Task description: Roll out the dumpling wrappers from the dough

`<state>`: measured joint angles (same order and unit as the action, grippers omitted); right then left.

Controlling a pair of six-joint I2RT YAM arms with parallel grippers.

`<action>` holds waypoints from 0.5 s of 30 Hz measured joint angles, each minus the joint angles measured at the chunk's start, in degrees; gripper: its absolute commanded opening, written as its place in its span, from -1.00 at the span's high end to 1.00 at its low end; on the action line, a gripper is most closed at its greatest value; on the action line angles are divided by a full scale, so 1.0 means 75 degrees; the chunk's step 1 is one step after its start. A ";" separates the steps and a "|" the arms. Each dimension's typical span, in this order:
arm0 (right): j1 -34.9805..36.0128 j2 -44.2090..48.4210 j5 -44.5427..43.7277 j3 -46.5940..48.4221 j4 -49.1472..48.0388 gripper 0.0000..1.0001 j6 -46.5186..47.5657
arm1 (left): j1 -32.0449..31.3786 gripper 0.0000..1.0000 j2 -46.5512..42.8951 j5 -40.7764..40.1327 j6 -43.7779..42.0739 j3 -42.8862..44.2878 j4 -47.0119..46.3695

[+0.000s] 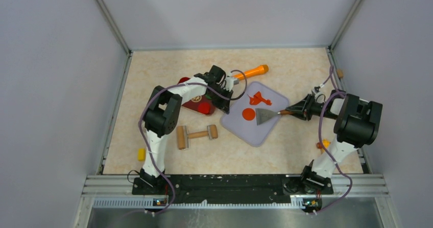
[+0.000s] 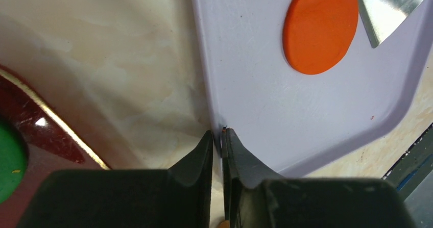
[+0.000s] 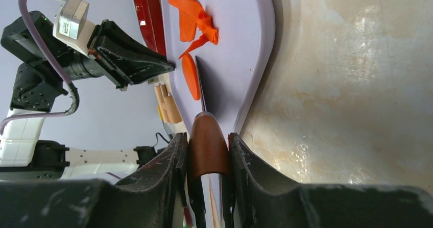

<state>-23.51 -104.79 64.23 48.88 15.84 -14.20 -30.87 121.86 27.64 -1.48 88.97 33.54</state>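
**Two pairs of jaws at one tray, one wrapper on it**

Nearest the lens, the right jaws were clamped on the brown handle of the single scraper, one finger on each side. Its metal blade reached out over the one lavender tray. The left jaws stood at a thin slit on the tray's left edge, with the rim running in between the fingertips. Whether they actually pinched the rim could not be told.

One dumpling wrapper, a flat round orange-red disc, lay on the tray just beside the blade's edge. One clump of orange scraps lay farther back on the same tray.

Just left of the tray sat one dark red plate with a gold rim, carrying a green disc. On the counter lay one wooden roller in front of the plate and one orange rod behind the tray.
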 measured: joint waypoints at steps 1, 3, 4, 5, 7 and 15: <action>0.0000 -0.0003 0.0009 0.0000 -0.0006 1.00 0.0000 | 0.0000 0.81 0.0012 0.0003 0.0003 0.0003 -0.0006; 0.0000 -0.0006 0.0032 0.0000 -0.0029 1.00 0.0000 | -0.0006 0.87 0.0035 0.0023 0.0000 0.0023 0.0003; 0.0000 -0.0017 0.0055 0.0000 -0.0047 1.00 0.0006 | -0.0009 0.89 0.0035 0.0026 0.0003 0.0023 0.0003; 0.0000 -0.0052 0.0093 0.0009 -0.0050 1.00 0.0026 | -0.0017 0.89 0.0035 0.0035 0.0006 0.0023 0.0006; 0.0000 -0.0154 0.0160 0.0073 -0.0029 1.00 0.0093 | -0.0020 0.89 0.0038 0.0052 0.0006 0.0023 0.0006; 0.0000 -0.0344 0.0315 0.0175 -0.0009 1.00 0.0274 | -0.0029 0.91 0.0038 0.0041 0.0006 0.0023 0.0006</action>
<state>-23.51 -107.37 66.59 50.19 15.77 -12.14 -31.09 122.15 27.94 -1.43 89.14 33.58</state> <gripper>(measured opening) 0.289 0.065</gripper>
